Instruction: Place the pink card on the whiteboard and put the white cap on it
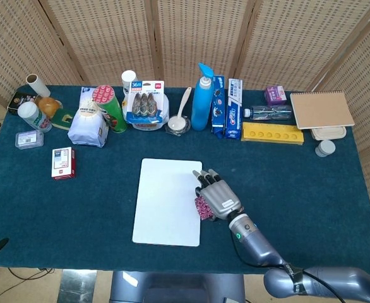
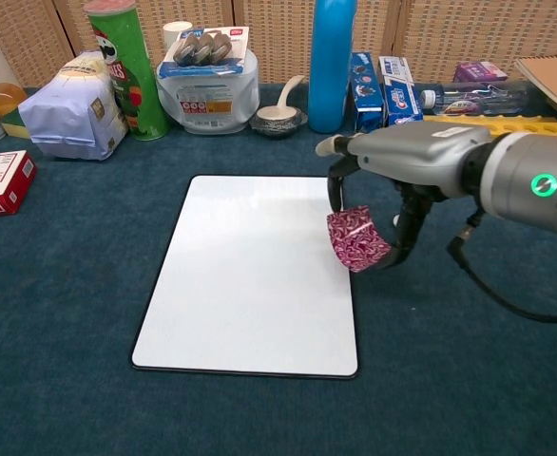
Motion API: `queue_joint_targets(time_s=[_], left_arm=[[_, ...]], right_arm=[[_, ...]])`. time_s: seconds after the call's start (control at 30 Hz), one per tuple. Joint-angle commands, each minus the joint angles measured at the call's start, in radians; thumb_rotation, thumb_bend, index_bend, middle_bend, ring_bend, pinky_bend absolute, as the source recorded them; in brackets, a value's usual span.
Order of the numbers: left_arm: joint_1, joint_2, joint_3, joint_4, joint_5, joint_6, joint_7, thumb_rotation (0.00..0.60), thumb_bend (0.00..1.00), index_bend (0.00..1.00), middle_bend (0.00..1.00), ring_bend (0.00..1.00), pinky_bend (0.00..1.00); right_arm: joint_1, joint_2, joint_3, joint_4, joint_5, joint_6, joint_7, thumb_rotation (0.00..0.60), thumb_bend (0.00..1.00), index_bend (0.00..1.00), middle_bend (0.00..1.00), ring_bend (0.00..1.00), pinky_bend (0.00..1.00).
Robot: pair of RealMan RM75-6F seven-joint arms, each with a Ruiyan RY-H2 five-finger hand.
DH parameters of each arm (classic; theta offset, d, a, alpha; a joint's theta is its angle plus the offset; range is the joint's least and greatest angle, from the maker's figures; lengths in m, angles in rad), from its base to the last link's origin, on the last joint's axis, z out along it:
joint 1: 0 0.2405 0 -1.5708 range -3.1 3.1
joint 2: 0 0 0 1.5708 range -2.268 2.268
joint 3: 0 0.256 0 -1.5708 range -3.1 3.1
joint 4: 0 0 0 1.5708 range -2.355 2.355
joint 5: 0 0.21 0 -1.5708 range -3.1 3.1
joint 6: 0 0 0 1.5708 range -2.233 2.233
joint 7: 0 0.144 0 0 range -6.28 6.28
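We see the right robot hand (image 2: 407,180) pinching the pink card (image 2: 356,238) above the whiteboard's (image 2: 250,275) right edge. The card hangs tilted, clear of the worktop (image 2: 69,313).

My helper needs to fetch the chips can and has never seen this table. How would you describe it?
Look along the back row of the table, left of the blue bottle. The chips can stands upright beside a white bag: the only tall green tube, with a red lid.

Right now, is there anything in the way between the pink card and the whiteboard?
No, nothing visible blocks it. The right hand holds the pink card in the air at the right edge of the whiteboard, whose white surface is bare. The white cap is mostly hidden behind the hand in both views.
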Motion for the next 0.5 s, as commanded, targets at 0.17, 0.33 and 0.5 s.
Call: queue_joint_targets(time_s=[0.17,0.33,0.5], left_arm=[[-0.002,0.005,0.002,0.005,0.002,-0.001,-0.013,0.600,0.04,0.00,0.00,0.00,0.05],[-0.005,0.010,0.003,0.010,0.001,-0.006,-0.028,0.600,0.04,0.00,0.00,0.00,0.05],[-0.005,0.013,0.007,0.015,0.008,-0.006,-0.038,0.600,0.04,0.00,0.00,0.00,0.05]], right_arm=[[0.152,-0.139,0.068,0.049,0.211,0.041,-0.142,0.600,0.08,0.37,0.00,0.00,0.00],[0.219,-0.214,0.097,0.125,0.301,0.039,-0.156,0.600,0.08,0.38,0.00,0.00,0.00],[0.264,-0.268,0.130,0.205,0.409,0.037,-0.141,0.600,0.08,0.38,0.00,0.00,0.00]])
